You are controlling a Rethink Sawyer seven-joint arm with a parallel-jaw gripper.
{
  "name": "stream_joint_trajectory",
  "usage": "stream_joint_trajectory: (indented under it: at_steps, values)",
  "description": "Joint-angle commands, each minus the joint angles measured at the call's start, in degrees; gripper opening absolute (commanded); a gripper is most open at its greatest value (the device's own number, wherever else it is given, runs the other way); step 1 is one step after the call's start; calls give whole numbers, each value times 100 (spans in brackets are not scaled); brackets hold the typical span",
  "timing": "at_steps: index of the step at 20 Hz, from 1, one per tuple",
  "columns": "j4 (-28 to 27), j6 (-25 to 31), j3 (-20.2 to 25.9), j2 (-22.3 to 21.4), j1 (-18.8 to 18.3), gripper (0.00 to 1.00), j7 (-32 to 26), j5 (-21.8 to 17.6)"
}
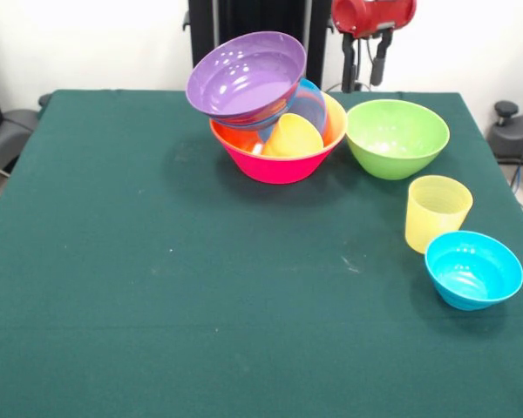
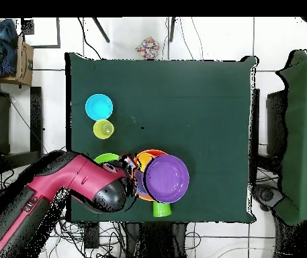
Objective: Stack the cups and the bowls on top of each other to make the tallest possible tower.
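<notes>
1. Above the table's far part, gripper [image 1: 369, 59] hung with jaws apart, empty;
2. tower [image 1: 270, 109] leaned at far centre, purple bowl [image 1: 245, 74] tilted on top;
3. green bowl [image 1: 397, 137], cup [image 1: 436, 212], blue bowl [image 1: 473, 269] stood apart.

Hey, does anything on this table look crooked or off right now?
Yes. The purple bowl sits steeply tilted on top of the tower, propped on a blue bowl instead of nested flat inside the pink bowl. The pile leans and looks unsteady.
</notes>
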Motion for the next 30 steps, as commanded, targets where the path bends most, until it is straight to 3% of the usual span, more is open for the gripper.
stream_joint_trajectory:
  at_steps: [1, 16, 30]
  values:
    - [-581, 548, 745, 409, 54, 100, 1679, 229]
    - [-835, 739, 451, 902, 177, 100, 2296, 329]
    - [-914, 666, 435, 945, 213, 100, 2151, 415]
